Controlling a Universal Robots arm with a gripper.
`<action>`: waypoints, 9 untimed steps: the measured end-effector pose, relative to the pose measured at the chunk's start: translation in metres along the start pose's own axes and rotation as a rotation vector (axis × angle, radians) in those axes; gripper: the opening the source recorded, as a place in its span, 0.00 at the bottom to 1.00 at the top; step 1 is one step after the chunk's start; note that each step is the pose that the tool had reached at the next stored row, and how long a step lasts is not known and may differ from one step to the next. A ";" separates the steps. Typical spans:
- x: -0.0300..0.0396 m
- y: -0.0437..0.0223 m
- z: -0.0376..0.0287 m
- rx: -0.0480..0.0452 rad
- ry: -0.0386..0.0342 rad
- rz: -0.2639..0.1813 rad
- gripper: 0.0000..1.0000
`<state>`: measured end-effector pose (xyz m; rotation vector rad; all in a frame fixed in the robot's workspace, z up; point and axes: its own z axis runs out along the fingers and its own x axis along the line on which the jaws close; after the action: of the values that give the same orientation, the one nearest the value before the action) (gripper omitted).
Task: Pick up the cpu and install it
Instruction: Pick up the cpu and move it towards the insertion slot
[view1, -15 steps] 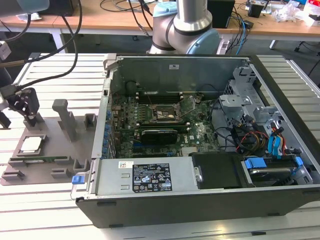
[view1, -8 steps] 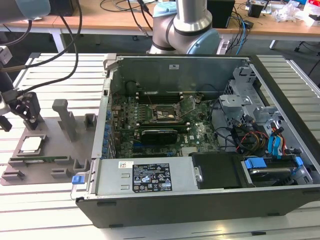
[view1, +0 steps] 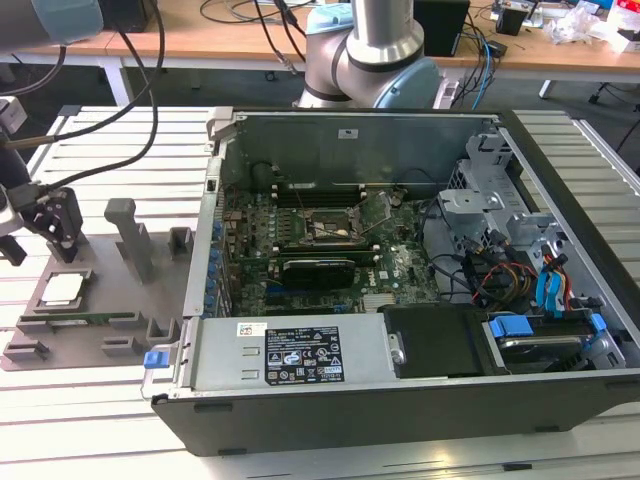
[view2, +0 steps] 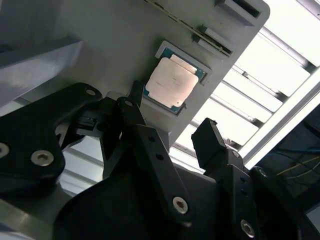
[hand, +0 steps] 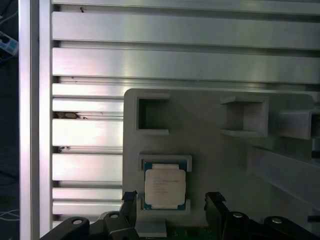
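Cpu (hand: 165, 186) lies flat in a square recess of the grey fixture plate (hand: 210, 150), to the exterior view's left of the open computer case (view1: 400, 400). The gripper (view2: 171, 110) hangs just above it, released and empty, with one finger on each side of the chip in both wrist views.

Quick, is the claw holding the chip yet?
Gripper: open, holding nothing, hovering over the chip in its grey tray.
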<state>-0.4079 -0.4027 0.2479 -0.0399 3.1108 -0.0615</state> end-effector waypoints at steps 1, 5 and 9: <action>0.0000 0.0000 0.0004 0.0000 0.0001 0.000 0.66; 0.0001 0.0001 0.0027 0.0000 0.0001 0.000 0.66; 0.0002 0.0002 0.0069 0.0000 0.0001 0.000 0.66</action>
<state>-0.4079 -0.4028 0.2410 -0.0399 3.1108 -0.0616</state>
